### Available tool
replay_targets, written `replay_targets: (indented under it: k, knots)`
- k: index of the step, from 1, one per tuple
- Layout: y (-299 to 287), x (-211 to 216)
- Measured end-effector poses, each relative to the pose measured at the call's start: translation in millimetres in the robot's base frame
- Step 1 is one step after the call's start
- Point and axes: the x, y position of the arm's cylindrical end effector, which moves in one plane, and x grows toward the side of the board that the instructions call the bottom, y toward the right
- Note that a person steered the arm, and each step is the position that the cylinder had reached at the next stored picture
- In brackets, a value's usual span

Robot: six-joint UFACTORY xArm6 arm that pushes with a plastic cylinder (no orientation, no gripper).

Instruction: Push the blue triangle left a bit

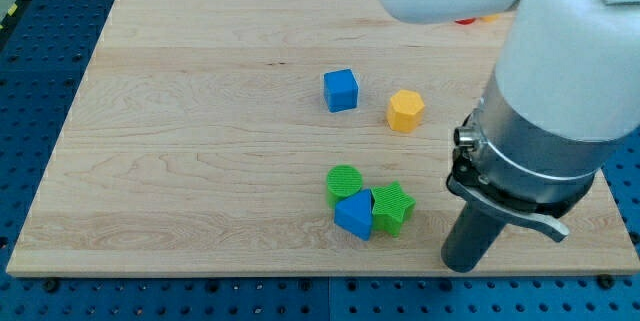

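Note:
The blue triangle (354,214) lies near the view's bottom middle of the wooden board (180,141). It touches a green round block (345,181) above it and a green star (393,208) on its right. My tip (464,265) rests on the board to the right of this cluster, clear of the green star and slightly lower than the triangle. The arm's white and grey body rises from it towards the view's top right.
A blue cube (341,90) and a yellow hexagon (405,110) sit apart above the cluster. A bit of red and orange (470,19) shows at the top behind the arm. The board's bottom edge runs just under my tip.

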Motion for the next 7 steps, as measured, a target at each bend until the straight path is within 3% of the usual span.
replay_targets:
  k: [3, 7]
  knots:
    - [-38.7, -22.2]
    - [-137.1, -30.5]
